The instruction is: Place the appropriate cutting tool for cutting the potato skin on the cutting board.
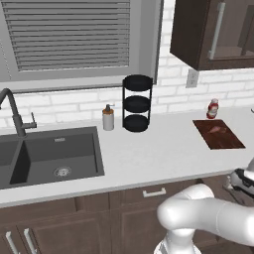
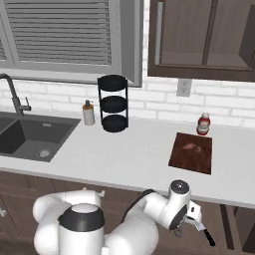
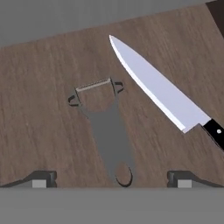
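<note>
The cutting tool, a dark grey peeler [image 3: 107, 127], lies flat on a brown wooden surface with its blade end away from me. My gripper [image 3: 111, 179] hangs over its handle end, open, one fingertip on each side and nothing held. In the base views the hand [image 2: 191, 215] is low, below the counter's front edge at the right. The cutting board [image 1: 229, 142] [image 2: 199, 160] lies on the counter at the right. The small pinkish potato [image 1: 216, 130] [image 2: 191, 147] rests on it.
A large kitchen knife [image 3: 157, 87] lies just right of the peeler, its black handle toward the right edge. A red bottle [image 1: 213, 108] stands behind the board. A black three-tier rack [image 1: 137, 103], a soap dispenser [image 1: 108, 118] and the sink [image 1: 49, 154] are to the left.
</note>
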Controlling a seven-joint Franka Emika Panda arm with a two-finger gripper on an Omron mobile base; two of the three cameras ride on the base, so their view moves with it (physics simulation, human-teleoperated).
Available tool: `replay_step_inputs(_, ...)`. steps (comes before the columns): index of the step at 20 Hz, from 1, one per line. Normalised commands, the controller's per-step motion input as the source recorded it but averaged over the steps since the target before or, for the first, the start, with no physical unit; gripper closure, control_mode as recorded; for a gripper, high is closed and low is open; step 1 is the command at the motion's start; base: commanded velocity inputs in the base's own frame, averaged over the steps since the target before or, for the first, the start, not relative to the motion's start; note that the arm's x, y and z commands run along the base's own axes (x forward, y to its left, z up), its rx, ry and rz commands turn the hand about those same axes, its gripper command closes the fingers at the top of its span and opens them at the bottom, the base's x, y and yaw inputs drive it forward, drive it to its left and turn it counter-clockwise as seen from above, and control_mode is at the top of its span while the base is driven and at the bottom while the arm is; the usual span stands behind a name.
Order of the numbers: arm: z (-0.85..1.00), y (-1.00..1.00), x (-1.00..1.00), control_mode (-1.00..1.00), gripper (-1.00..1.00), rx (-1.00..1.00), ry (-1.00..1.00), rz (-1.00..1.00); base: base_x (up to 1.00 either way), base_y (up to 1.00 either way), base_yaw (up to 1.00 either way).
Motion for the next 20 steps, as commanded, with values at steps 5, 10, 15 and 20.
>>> replay_step_inputs(5, -0.35, 0.0, 0.06, -1.0, -1.0, 0.0, 0.0, 0.0, 0.0, 0.0, 0.0)
replay_step_inputs(10, -0.08, 0.0, 0.0, -1.0, -1.0, 0.0, 0.0, 0.0, 0.0, 0.0, 0.0)
replay_step_inputs(15, -0.15, 0.0, 0.02, -1.0, -1.0, 0.0, 0.0, 0.0, 0.0, 0.0, 0.0)
replay_step_inputs(20, -0.24, -0.01, 0.06, -1.0, -1.0, 0.0, 0.0, 0.0, 0.0, 0.0, 0.0)
